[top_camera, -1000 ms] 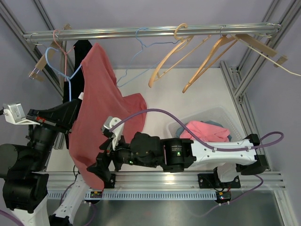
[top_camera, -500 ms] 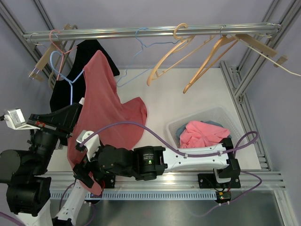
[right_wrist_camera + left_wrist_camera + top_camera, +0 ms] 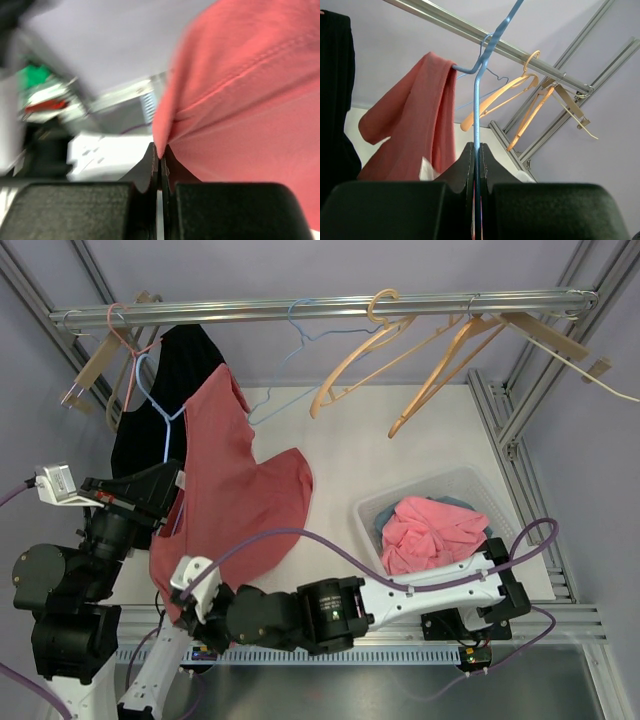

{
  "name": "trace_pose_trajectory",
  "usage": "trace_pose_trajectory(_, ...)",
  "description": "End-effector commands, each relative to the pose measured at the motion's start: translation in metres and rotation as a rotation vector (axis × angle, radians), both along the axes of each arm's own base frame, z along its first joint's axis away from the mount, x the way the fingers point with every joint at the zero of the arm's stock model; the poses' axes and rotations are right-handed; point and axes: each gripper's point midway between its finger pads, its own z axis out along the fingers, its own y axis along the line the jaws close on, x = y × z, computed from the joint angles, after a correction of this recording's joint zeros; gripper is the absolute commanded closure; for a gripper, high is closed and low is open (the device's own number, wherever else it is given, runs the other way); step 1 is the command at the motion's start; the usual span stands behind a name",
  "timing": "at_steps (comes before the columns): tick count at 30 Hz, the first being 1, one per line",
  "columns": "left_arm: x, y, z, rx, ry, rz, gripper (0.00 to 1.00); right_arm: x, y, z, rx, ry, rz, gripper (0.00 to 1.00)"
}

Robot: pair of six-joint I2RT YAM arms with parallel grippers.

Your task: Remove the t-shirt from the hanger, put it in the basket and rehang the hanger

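Lavender walls and aluminium framing close in a white table (image 3: 400, 430). At its near-left corner the right gripper (image 3: 159, 151) is pinched shut on the shoulder area of the red t-shirt (image 3: 240, 480), with a thin fold of the cloth caught between its fingertips. Just beyond, by the left edge, the left gripper (image 3: 475, 150) is clamped tight on the wire of the blue hanger (image 3: 160, 415), which runs straight up out of the closed jaws. The t-shirt is draped over that hanger's shoulder and falls in a long sweep toward the near edge, one part spread on the table. Toward the right edge stands a clear basket (image 3: 368, 512) holding crumpled pink clothes (image 3: 430, 530). Farthest off, the metal rail (image 3: 300, 308) spans the far edge, carrying a black garment (image 3: 185, 355) at the left, a bare blue wire hanger (image 3: 291, 345) and two tilted wooden hangers (image 3: 365, 360).
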Motion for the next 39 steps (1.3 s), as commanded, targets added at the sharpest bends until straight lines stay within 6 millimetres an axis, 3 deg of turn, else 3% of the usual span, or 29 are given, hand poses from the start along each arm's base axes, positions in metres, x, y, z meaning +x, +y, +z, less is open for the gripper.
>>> trace_pose_trajectory(1,0.003,-0.001,0.033,-0.019,-0.136,-0.004,1.0,-0.062,-0.024,0.022,0.03,0.029,0.213,1.0)
trace_pose_trajectory(2,0.004,-0.002,0.039,-0.033,-0.152,-0.012,1.0,-0.079,-0.027,0.012,-0.006,0.052,0.289,1.0)
trace_pose_trajectory(3,0.008,-0.005,0.042,-0.039,-0.152,-0.027,1.0,-0.09,-0.03,-0.013,-0.086,0.077,0.31,1.0)
trace_pose_trajectory(5,0.009,-0.008,0.055,-0.066,-0.177,-0.051,1.0,-0.098,-0.033,-0.047,-0.189,0.088,0.328,1.0)
trace_pose_trajectory(7,0.006,-0.012,0.071,-0.077,-0.202,-0.08,1.0,-0.1,-0.035,-0.068,-0.245,0.116,0.309,1.0)
trace_pose_trajectory(9,-0.009,-0.013,0.092,-0.089,-0.249,-0.093,1.0,-0.1,-0.04,-0.082,-0.272,0.145,0.297,1.0)
trace_pose_trajectory(13,-0.035,-0.021,0.112,-0.083,-0.302,-0.164,1.0,-0.084,-0.054,-0.086,-0.284,0.141,0.222,1.0)
trace_pose_trajectory(14,-0.044,-0.024,0.112,-0.089,-0.305,-0.187,1.0,-0.068,-0.063,-0.07,-0.246,0.125,0.157,1.0)
trace_pose_trajectory(16,-0.052,-0.028,0.103,-0.085,-0.296,-0.223,1.0,-0.052,-0.08,-0.066,-0.236,0.103,0.097,1.0)
trace_pose_trajectory(17,-0.065,-0.028,0.1,-0.092,-0.31,-0.235,1.0,-0.035,-0.095,-0.042,-0.177,0.094,0.038,1.0)
trace_pose_trajectory(19,-0.074,-0.031,0.092,-0.094,-0.309,-0.26,1.0,-0.016,-0.114,-0.034,-0.15,0.072,-0.036,1.0)
trace_pose_trajectory(20,-0.075,-0.033,0.085,-0.099,-0.294,-0.275,1.0,-0.006,-0.131,-0.015,-0.107,0.074,-0.058,1.0)
trace_pose_trajectory(25,-0.111,-0.038,0.075,-0.094,-0.337,-0.341,1.0,0.053,-0.18,0.007,-0.043,-0.021,-0.257,1.0)
trace_pose_trajectory(26,-0.117,-0.04,0.075,-0.09,-0.346,-0.355,1.0,0.065,-0.192,0.025,0.015,-0.037,-0.27,1.0)
trace_pose_trajectory(27,-0.128,-0.043,0.073,-0.079,-0.357,-0.383,1.0,0.084,-0.199,0.026,0.024,-0.046,-0.317,1.0)
trace_pose_trajectory(28,-0.133,-0.045,0.072,-0.073,-0.36,-0.402,1.0,0.095,-0.21,0.041,0.066,-0.043,-0.332,1.0)
trace_pose_trajectory(30,-0.144,-0.05,0.069,-0.049,-0.372,-0.442,1.0,0.123,-0.222,0.059,0.109,-0.09,-0.388,1.0)
trace_pose_trajectory(33,-0.152,-0.054,0.065,-0.022,-0.375,-0.49,1.0,0.148,-0.233,0.086,0.141,-0.153,-0.432,1.0)
trace_pose_trajectory(39,-0.152,-0.06,0.052,0.005,-0.356,-0.537,1.0,0.184,-0.251,0.124,0.128,-0.32,-0.575,1.0)
